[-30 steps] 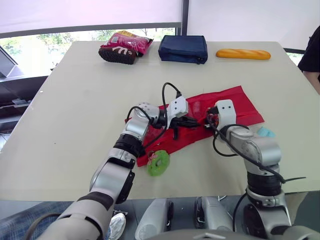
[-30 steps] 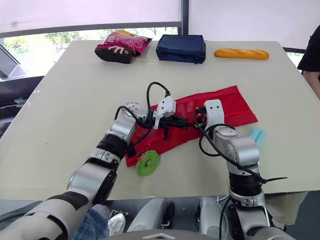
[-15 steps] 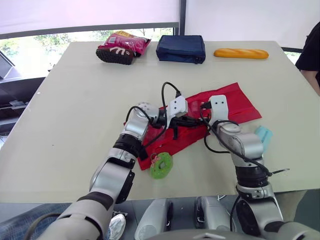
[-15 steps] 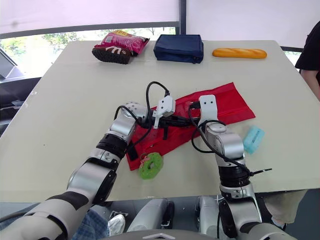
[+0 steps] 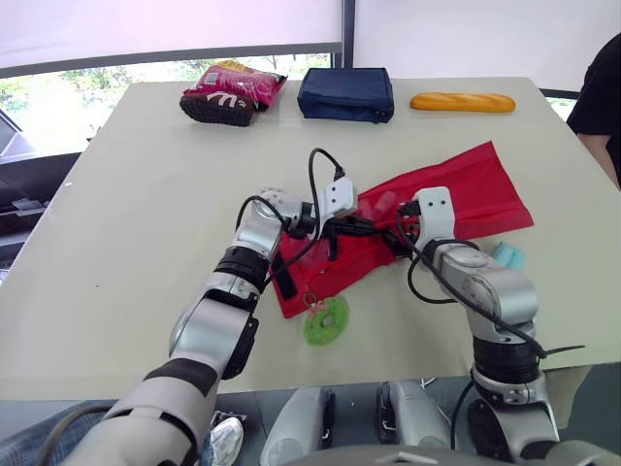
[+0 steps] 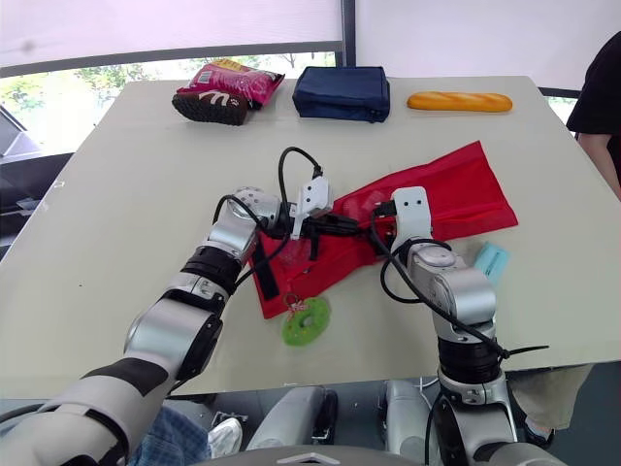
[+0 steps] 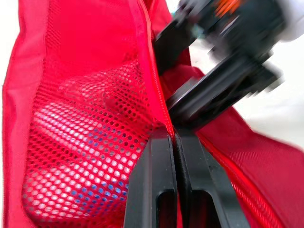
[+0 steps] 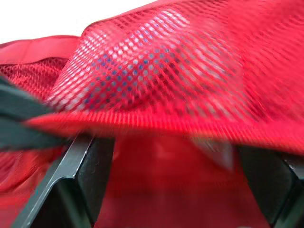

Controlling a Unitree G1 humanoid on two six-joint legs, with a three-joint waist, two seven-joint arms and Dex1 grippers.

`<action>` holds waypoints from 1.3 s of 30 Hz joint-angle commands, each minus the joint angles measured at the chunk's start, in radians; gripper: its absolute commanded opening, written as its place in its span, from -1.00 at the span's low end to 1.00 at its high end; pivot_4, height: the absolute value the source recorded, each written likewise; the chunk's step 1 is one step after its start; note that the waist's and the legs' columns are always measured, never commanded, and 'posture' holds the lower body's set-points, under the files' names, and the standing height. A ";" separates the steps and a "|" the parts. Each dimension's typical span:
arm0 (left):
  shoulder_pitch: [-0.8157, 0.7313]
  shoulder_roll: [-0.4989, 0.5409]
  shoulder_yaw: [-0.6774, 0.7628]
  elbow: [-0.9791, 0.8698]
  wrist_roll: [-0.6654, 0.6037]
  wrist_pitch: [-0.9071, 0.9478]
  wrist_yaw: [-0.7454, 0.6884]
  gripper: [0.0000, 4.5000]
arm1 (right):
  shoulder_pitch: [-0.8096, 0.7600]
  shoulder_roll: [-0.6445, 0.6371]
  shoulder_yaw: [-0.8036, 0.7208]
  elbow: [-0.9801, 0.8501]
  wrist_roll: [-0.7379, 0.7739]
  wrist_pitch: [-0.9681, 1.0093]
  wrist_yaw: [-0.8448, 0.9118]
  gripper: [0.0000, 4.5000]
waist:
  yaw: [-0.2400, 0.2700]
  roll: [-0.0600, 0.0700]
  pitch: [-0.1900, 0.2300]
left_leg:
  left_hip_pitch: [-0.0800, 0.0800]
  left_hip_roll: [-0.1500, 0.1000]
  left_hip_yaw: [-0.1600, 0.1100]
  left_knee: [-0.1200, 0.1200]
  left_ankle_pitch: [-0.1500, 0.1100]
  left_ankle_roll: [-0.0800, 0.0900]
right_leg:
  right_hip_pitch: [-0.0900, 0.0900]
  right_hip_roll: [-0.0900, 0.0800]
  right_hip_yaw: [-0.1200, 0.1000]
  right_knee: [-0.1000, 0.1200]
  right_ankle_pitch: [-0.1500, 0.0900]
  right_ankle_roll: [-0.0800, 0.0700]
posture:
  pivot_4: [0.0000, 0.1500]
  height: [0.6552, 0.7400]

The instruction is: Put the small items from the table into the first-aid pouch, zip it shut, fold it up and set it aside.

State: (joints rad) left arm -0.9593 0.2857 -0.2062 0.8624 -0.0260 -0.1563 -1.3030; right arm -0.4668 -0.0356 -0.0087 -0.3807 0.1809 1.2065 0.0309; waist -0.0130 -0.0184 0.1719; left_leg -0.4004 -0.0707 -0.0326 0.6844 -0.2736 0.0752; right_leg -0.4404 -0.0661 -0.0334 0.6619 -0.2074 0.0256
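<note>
The red first-aid pouch (image 5: 437,194) lies unfolded across the middle of the table, its mesh pocket (image 7: 80,142) bulging with items inside. My left gripper (image 7: 172,135) is shut on the pouch's zip edge and holds it raised a little. My right gripper (image 8: 173,190) faces it from the other side; it is open, fingers (image 8: 83,175) wide apart under the mesh pocket's rim. A green ring-shaped item (image 5: 327,320) lies on the table just in front of the pouch. A light blue item (image 5: 506,254) rests beside my right arm.
Along the far edge are a pink snack bag (image 5: 238,83), a navy pouch (image 5: 346,93) and a baguette (image 5: 462,101). A person's dark sleeve (image 5: 602,97) shows at the right edge. The table's front edge (image 5: 291,383) runs close below the green ring.
My right gripper's fingers have spread wide apart at the pouch's opening. The left gripper has kept its hold on the zip edge. The camera has shifted slightly.
</note>
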 commanded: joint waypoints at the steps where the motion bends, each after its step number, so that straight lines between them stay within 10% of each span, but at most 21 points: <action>1: -0.023 0.002 0.009 0.015 -0.002 -0.027 -0.001 -1.00 | 0.010 0.002 -0.011 -0.042 -0.002 -0.016 -0.008 0.61 | 0.000 0.000 0.000 | 0.000 0.000 0.000 0.000 0.000 0.000 | 0.000 0.000 0.000 0.000 0.000 0.000 | 1.00 0.99; 5: -0.025 0.000 0.010 0.019 -0.002 -0.030 -0.006 -1.00 | 0.011 0.006 -0.006 -0.041 -0.007 -0.028 -0.011 0.11 | 0.000 0.000 0.000 | 0.000 0.000 0.000 0.000 0.000 0.000 | 0.000 0.000 0.000 0.000 0.000 0.000 | 1.00 0.99; 14: -0.035 0.031 0.005 0.056 0.018 -0.074 -0.010 -1.00 | 0.062 -0.058 0.009 -0.151 0.023 0.002 0.056 0.11 | 0.000 0.000 0.000 | 0.000 0.000 0.000 0.000 0.000 0.000 | 0.000 0.000 0.000 0.000 0.000 0.000 | 1.00 0.99; 21: -0.062 0.049 0.003 0.130 0.029 -0.178 -0.066 -1.00 | 0.131 -0.129 0.029 -0.218 0.062 -0.099 0.151 -0.97 | -0.001 0.000 0.000 | 0.000 0.000 0.001 0.000 0.000 0.000 | 0.000 0.001 0.000 0.000 0.000 0.000 | 1.00 0.99; 29: -0.093 0.085 0.023 0.211 0.001 -0.300 -0.253 -1.00 | 0.383 -0.310 -0.072 -0.439 0.153 -0.392 0.388 -0.97 | 0.004 0.000 0.000 | -0.001 0.000 0.001 0.000 0.000 0.001 | 0.000 0.002 -0.001 -0.002 0.000 0.001 | 1.00 0.99; 39: -0.126 0.190 -0.019 0.316 0.009 -0.394 -0.311 -0.87 | 0.817 -0.437 -0.573 -0.430 0.432 -0.745 0.743 -0.99 | 0.004 -0.001 0.001 | 0.002 0.004 0.002 0.001 -0.003 0.005 | 0.003 0.004 -0.001 -0.001 0.000 0.001 | 1.00 0.99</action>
State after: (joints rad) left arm -1.0611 0.4461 -0.2311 1.1618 -0.0206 -0.5071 -1.5490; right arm 0.3105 -0.4543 -0.4519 -0.8219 0.5229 0.5123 0.7113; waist -0.0093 -0.0199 0.1727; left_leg -0.3976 -0.0664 -0.0312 0.6855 -0.2765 0.0802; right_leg -0.4362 -0.0622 -0.0347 0.6601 -0.2079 0.0265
